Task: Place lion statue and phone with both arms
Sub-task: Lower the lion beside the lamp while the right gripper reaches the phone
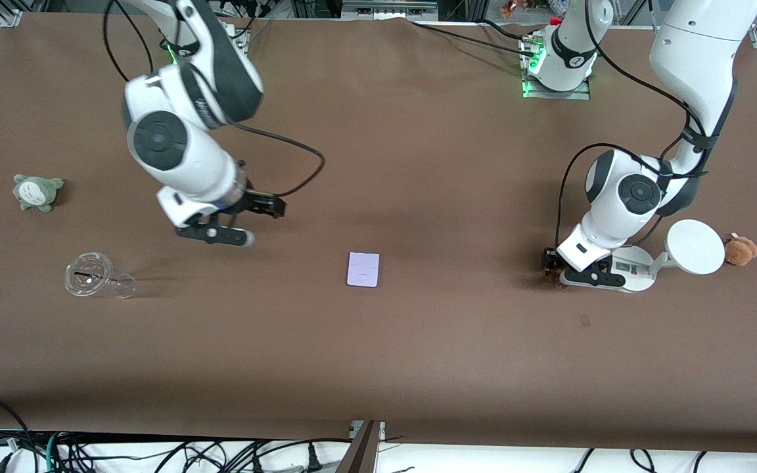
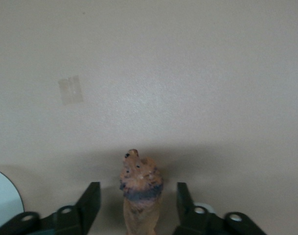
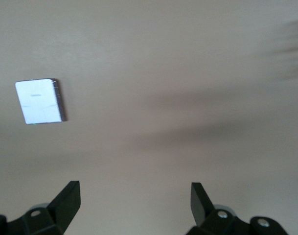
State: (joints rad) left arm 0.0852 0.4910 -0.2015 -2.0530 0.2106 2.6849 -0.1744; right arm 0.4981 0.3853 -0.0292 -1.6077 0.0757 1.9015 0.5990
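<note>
**Supervisor:** Where do I find the left gripper?

**Operator:** I see the left gripper (image 1: 554,268) low at the table, toward the left arm's end, just beside the white stand (image 1: 641,269). In the left wrist view its fingers (image 2: 90,203) stand spread, with the lion statue (image 2: 140,191) between them. I see a gap on each side of the figurine, so nothing is pinched. From the front view the lion statue is only a small dark reddish shape at the fingertips.

**Supervisor:** And the right one?

**Operator:** The right gripper (image 1: 267,205) hangs in the air over bare table, toward the right arm's end. Its fingers (image 3: 68,200) are spread wide with nothing between them.

**Supervisor:** The phone?

**Operator:** The phone (image 1: 363,269) lies flat on the table near the middle, well apart from both grippers. I see it at the edge of the right wrist view too.

**Supervisor:** Anything else out there?

**Operator:** A clear plastic cup (image 1: 97,278) on its side, a grey-green plush (image 1: 37,192), and a brown plush (image 1: 741,250) beside the stand's disc.
</note>
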